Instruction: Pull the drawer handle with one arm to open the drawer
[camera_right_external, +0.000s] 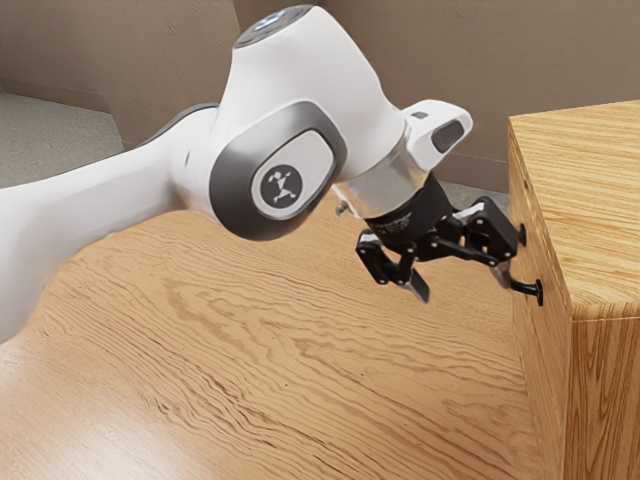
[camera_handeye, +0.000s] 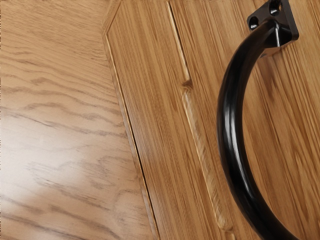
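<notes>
Wood-grain desk (camera_right_external: 250, 350) runs right up to the foot of a wooden cabinet (camera_right_external: 590, 200). My fingers (camera_right_external: 418, 285) stand wide apart with nothing between them, tips turned toward the cabinet's face. The nearer one sits just beside the black handle (camera_right_external: 528, 289), apart from it as far as I can tell. I keep that spread so the bar can pass between the fingers before they close. On the wrist camera the handle (camera_handeye: 227, 125) curves off to one side of the hand, so I judge I'm not yet centred on it. It arches off the drawer front (camera_handeye: 290, 125), leaving room behind the bar. That front looks flush with the cabinet, not pulled out yet. Behind it all, the white arm (camera_right_external: 290, 130) reaches in from the exterior view's left.
</notes>
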